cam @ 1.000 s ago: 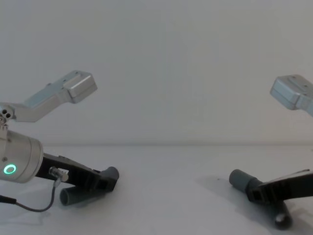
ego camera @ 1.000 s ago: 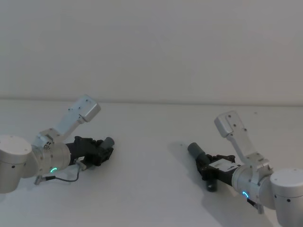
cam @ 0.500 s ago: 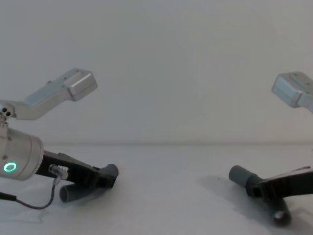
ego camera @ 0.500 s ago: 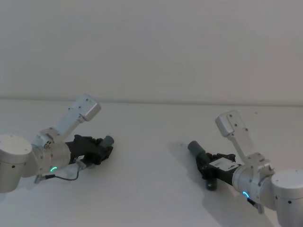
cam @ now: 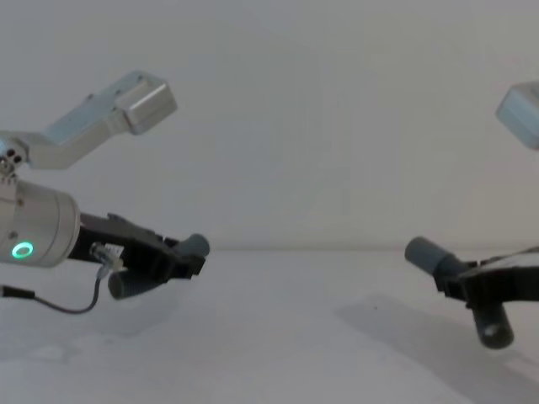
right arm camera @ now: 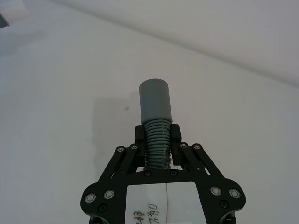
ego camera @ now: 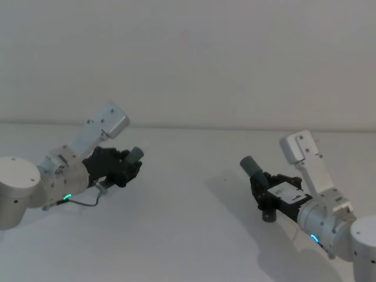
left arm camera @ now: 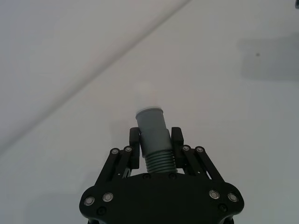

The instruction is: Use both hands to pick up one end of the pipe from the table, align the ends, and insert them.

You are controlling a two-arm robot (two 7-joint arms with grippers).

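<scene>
Lifted off white table (ego camera: 188, 235) since earlier. Left black gripper (left arm camera: 155, 140), right black gripper (right arm camera: 157, 134) pinching dark-grey ribbed hose pieces (left arm camera: 158, 161) (right arm camera: 156, 151) behind cuffs (left arm camera: 150, 123) (right arm camera: 154, 102). Light, bendy, probably: grip there.

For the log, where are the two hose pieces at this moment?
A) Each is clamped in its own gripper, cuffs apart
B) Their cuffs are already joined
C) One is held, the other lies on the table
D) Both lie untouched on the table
A: the left gripper is shut on the left hose piece, the right gripper on the right hose piece, with a wide gap between them in the head view.
</scene>
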